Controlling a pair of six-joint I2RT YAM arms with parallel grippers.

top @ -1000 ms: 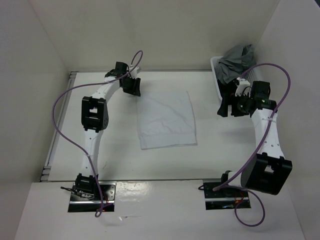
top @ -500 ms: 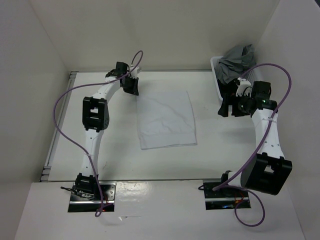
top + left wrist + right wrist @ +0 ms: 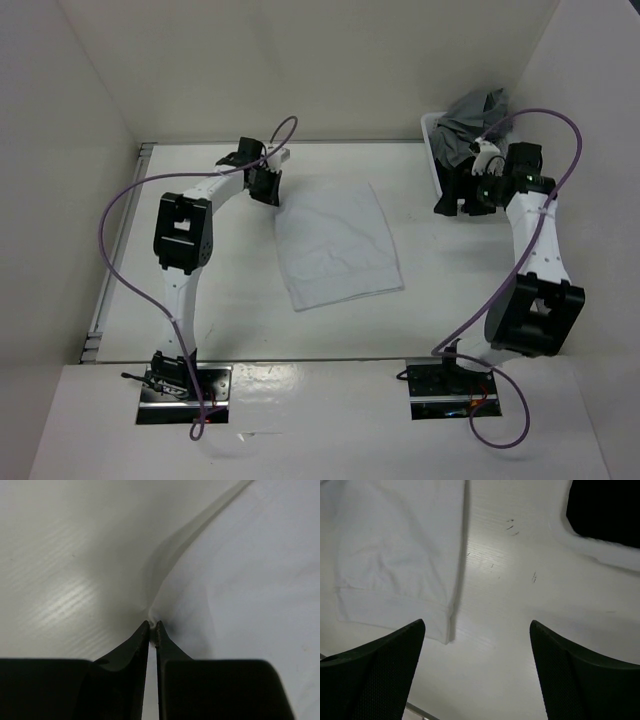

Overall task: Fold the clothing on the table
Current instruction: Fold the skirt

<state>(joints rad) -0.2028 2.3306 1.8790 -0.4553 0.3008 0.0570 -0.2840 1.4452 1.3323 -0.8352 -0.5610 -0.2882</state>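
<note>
The clothing (image 3: 338, 247), a plain white wrinkled piece, lies in the middle of the table (image 3: 240, 310), its far left corner drawn toward the left arm. My left gripper (image 3: 268, 186) is shut on that corner; in the left wrist view its black fingertips (image 3: 158, 628) pinch a small peak of the clothing (image 3: 240, 580), with a raised crease running away from it. My right gripper (image 3: 462, 200) hovers open over bare table to the right of the clothing. In the right wrist view its wide-apart fingers (image 3: 385, 655) frame the table, and the clothing's hemmed corner (image 3: 395, 565) lies upper left.
A white basket (image 3: 434, 150) holding a grey garment (image 3: 470, 120) stands at the far right corner, just behind my right gripper. White walls enclose the table on three sides. A metal rail (image 3: 112, 270) runs along the left edge.
My left gripper has closed on the clothing's far left corner and pulled it, so the cloth has skewed and shifted slightly. My right arm has moved a little farther back toward the basket.
</note>
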